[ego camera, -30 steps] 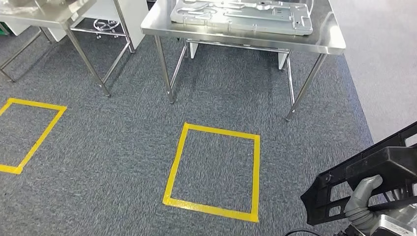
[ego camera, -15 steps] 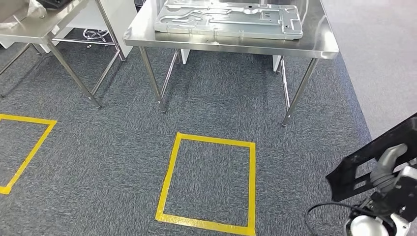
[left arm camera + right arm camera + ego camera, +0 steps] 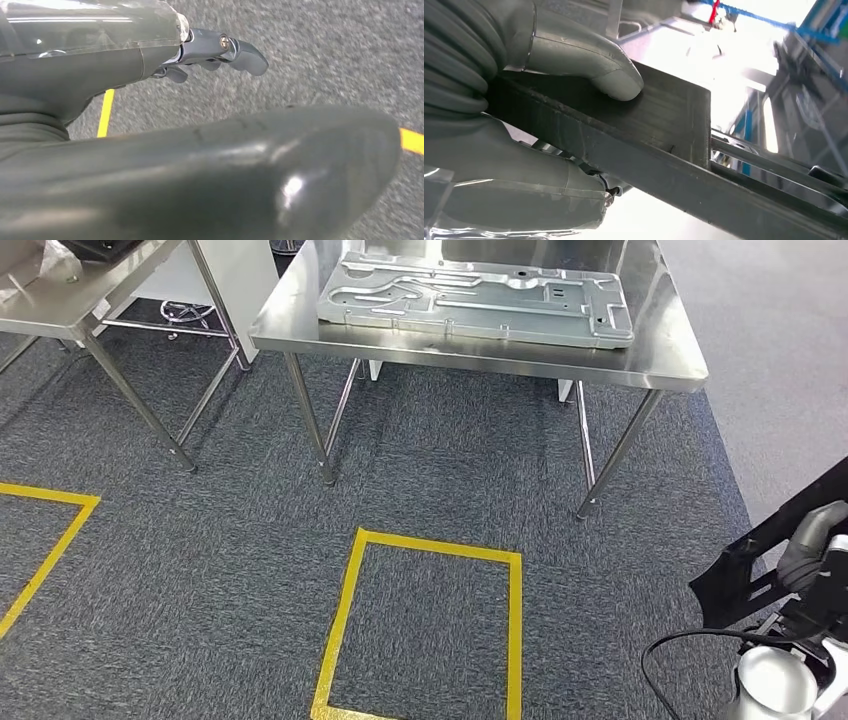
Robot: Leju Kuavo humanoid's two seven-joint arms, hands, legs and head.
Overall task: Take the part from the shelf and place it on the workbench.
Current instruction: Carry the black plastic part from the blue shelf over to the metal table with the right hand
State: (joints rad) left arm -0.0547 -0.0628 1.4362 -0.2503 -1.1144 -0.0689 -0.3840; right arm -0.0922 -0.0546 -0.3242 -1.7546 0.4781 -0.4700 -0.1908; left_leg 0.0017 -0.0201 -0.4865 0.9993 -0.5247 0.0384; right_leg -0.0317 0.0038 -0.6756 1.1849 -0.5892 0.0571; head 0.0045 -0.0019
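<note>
Head view: right hand (image 3: 812, 552) grips black ribbed plastic part (image 3: 752, 565); left hand (image 3: 220, 50) open, holding nothing.

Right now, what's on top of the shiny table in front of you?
A big silver metal plate with grooves and holes lies flat on the steel table. Whatever might sit beneath the plate is covered, and the table's far edge is cut off.

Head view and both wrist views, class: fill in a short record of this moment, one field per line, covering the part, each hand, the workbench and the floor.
Part: black part, off the workbench
Right hand: right hand grips the part, thumb pressed on it
Left hand: left hand holds nothing, above the carpet
Workbench: steel workbench ahead, a grey metal plate on it
Floor: grey carpet, yellow tape square
</note>
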